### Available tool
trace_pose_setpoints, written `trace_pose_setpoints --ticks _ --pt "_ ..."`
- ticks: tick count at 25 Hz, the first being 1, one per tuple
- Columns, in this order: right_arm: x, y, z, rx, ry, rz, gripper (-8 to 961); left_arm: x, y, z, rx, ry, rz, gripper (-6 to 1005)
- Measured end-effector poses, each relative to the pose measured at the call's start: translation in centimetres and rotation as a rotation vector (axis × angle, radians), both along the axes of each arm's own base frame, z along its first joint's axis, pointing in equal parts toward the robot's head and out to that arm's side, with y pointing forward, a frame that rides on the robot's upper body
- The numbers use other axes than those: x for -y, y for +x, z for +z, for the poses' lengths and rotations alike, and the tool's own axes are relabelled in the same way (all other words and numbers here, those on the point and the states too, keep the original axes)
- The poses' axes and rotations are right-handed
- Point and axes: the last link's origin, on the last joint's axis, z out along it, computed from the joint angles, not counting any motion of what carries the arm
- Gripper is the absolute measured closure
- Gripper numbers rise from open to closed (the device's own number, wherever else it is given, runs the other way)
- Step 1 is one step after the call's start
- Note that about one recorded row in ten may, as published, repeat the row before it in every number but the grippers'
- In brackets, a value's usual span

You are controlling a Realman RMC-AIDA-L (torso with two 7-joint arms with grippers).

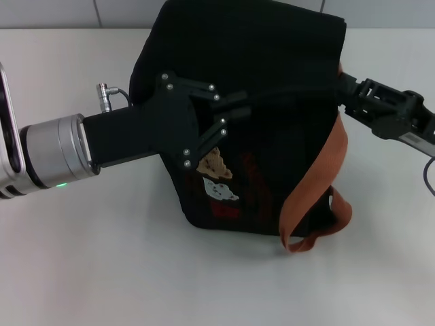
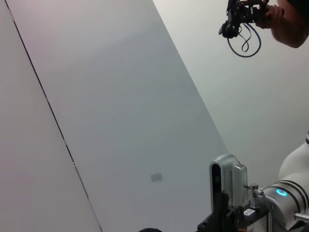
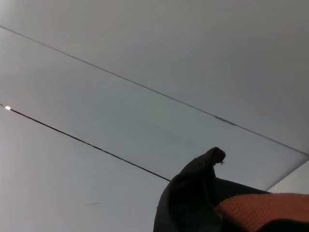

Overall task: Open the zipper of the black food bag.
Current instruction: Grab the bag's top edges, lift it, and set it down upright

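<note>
Left gripper (image 1: 228,122) is seen nearest in the head view, reaching in from the left on a silver-and-black wrist, with its black fingers (image 1: 204,144) nearly closed at the black food bag (image 1: 272,88); whether anything is pinched between them cannot be told. One bag is counted, standing on the white table (image 1: 102,258), roughly centre and towards the far side. Two bear patches are seen on its front, one tan (image 1: 215,164) and one pale-blue (image 1: 222,190), stacked just beside the left fingers, with a red mark (image 1: 228,210) below. Orange-brown webbing (image 1: 319,183) is seen hanging down the bag's right side and looping onto the table; only one strap loop can be clearly counted. The zipper cannot be made out against the black fabric. Right gripper (image 1: 348,92) is placed at the bag's upper right corner, touching the fabric; its claw state cannot be told. In the right wrist view a raised peak of black fabric (image 3: 203,188) and a patch of orange webbing (image 3: 260,210) are shown.
</note>
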Motion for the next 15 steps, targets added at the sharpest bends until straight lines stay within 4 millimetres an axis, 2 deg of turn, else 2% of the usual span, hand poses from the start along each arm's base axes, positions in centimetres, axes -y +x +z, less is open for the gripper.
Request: trace_pose_setpoints --ticks 15 --pt "-0.61 -0.85 -0.92 0.018 -0.019 0.015 620 0.17 -0.08 -0.20 -0.006 -0.009 -0.001 912"
